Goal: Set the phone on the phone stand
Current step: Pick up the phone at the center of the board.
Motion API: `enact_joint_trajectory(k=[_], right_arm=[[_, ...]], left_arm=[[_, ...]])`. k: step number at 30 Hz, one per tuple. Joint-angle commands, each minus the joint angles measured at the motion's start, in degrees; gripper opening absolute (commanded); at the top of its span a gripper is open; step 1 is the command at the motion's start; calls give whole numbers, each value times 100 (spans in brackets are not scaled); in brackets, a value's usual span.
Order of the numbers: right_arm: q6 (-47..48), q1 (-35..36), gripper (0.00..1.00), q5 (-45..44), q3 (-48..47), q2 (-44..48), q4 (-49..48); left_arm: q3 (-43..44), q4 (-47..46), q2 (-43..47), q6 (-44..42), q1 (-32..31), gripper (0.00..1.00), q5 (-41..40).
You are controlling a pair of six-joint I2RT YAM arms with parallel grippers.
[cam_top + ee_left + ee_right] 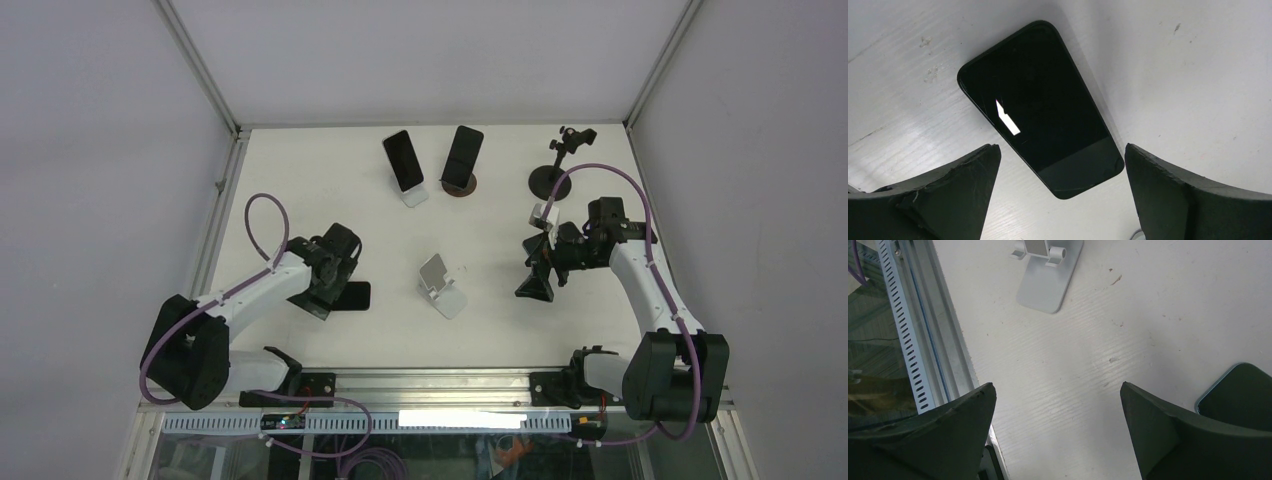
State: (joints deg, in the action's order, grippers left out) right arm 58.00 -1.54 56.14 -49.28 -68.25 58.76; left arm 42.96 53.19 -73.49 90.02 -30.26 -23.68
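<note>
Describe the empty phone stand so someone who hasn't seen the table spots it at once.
Start at the middle of the white table. The silver phone stand sits there alone, closer to the robot than the two loaded stands at the far edge. It is the only one with a bare tilted plate.

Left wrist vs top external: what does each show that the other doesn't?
Left wrist only: the whole screen of the phone, lying flat, a bright reflection on it. Top external only: the empty stand, two phones propped at the far edge, the right gripper. Both: that phone beneath the open left gripper, on the white table.
</note>
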Motion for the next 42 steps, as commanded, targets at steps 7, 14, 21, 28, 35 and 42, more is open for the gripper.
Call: enact_joint_trajectory(k=[7, 14, 21, 28, 35, 42], right_arm=[[96, -40, 99, 40, -150, 0, 12], [98, -35, 99, 41, -139, -4, 12], [107, -39, 99, 37, -135, -8, 15], [115, -40, 99, 33, -135, -30, 21], [124, -39, 99, 33, -144, -48, 38], [133, -39, 99, 34, -152, -49, 39]], left_arm=[[142, 110, -95, 847, 173, 99, 91], [204, 130, -488, 893, 354, 99, 325], [441, 129, -904, 722, 521, 99, 417], [617, 104, -1287, 550, 621, 98, 455], [605, -13, -1605, 428, 627, 96, 703], [586, -137, -1656, 282, 621, 98, 961]])
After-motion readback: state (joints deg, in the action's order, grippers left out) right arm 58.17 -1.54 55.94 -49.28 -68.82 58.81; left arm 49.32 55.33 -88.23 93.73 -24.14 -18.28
